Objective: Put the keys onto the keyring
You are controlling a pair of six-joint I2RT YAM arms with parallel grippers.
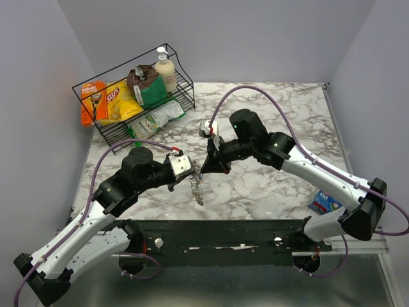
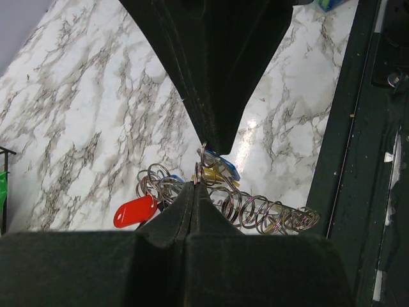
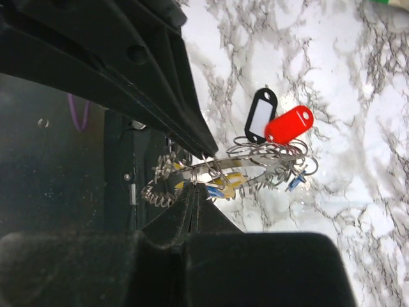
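Above the middle of a white, grey-veined marble table [image 1: 268,192], closed in by plain pale lilac walls [image 1: 255,38], the left gripper [image 1: 190,168] and the right gripper [image 1: 208,164] meet tip to tip. Each is clamped shut on the keyring [image 2: 203,167], from which the keys [image 2: 223,171], a red tag [image 2: 135,212] and a chain of small rings [image 2: 268,215] dangle. A black wire basket [image 1: 189,89] of packets stands at the far left corner, a blue packet [image 1: 326,203] lies near the right edge, and a black rail [image 1: 217,233] runs along the near edge.

The keyring [image 2: 206,167] is pinched by the closed left gripper [image 2: 195,192]; the right gripper [image 2: 214,146] is clamped on it from the right. A red tag [image 2: 135,212] is hung left of the keyring, a chain of rings [image 2: 268,215] right, over the marble table [image 2: 96,115].
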